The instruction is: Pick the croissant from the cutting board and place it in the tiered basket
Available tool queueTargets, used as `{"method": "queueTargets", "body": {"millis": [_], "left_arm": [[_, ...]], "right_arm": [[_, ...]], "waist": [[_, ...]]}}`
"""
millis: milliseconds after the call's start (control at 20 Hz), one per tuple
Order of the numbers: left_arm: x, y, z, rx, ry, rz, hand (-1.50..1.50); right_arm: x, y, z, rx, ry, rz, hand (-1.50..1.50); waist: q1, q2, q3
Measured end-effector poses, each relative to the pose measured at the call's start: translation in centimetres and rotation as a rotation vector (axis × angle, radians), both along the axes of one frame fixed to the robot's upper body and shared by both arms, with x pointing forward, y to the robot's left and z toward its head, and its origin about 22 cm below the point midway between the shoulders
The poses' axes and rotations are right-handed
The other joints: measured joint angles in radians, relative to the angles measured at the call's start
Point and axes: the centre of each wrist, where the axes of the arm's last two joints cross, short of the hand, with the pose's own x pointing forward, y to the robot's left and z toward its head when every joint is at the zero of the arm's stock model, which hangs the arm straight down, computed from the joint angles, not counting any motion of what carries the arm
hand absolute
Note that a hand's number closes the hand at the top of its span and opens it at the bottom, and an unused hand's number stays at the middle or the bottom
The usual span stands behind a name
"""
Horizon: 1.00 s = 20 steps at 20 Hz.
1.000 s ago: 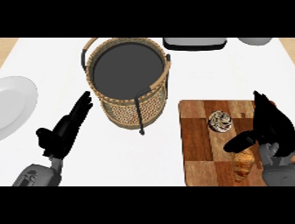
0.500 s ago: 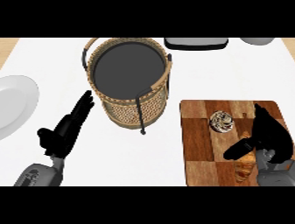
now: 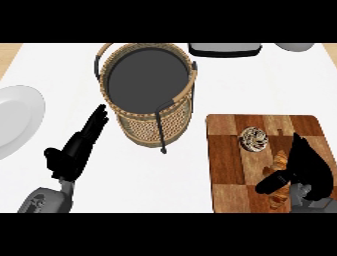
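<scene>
My right hand (image 3: 307,167) curls round the croissant (image 3: 279,161) on the cutting board (image 3: 230,165). Thumb should seat before lifting. My left hand (image 3: 75,150) rests open.

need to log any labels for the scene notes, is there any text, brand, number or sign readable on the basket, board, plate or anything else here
None: no word, number, brand or sign can be read anywhere in the head view.
Tiered basket: plain wicker with a dark tray, no label.
Cutting board: bare wood blocks, no mark.
Plate: plain white.
Grey items at the far edge: no lettering shows.
Round patterned item on the board: speckles only, no text.
</scene>
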Motion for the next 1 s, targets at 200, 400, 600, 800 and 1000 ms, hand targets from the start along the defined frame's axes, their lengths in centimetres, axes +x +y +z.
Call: {"method": "queueTargets", "body": {"millis": [200,400,600,800,1000], "left_arm": [[0.0,0.2,0.1,-0.001,0.0,0.005,0.0],[-0.1,0.5,0.5,-0.005,-0.001,0.002,0.0],[-0.1,0.3,0.6,-0.004,0.001,-0.003,0.0],[0.4,0.2,0.5,-0.002,-0.003,0.003,0.0],[0.2,0.2,0.8,-0.008,0.0,-0.002,0.0]], "right_arm": [[-0.8,-0.3,-0.7,0.01,0.013,-0.019,-1.5],[-1.5,-0.3,-1.7,0.014,0.03,-0.03,-1.5],[-1.2,-0.1,-1.9,0.025,0.029,-0.039,-1.5],[-0.7,-0.1,-3.2,0.028,0.042,-0.049,1.5],[-0.1,-0.5,-3.7,0.005,-0.023,-0.043,1.5]], "waist": [[0.002,0.0,0.0],[0.004,0.001,0.001],[0.007,0.001,0.001],[0.007,0.002,0.001],[0.007,0.0,-0.002]]}}
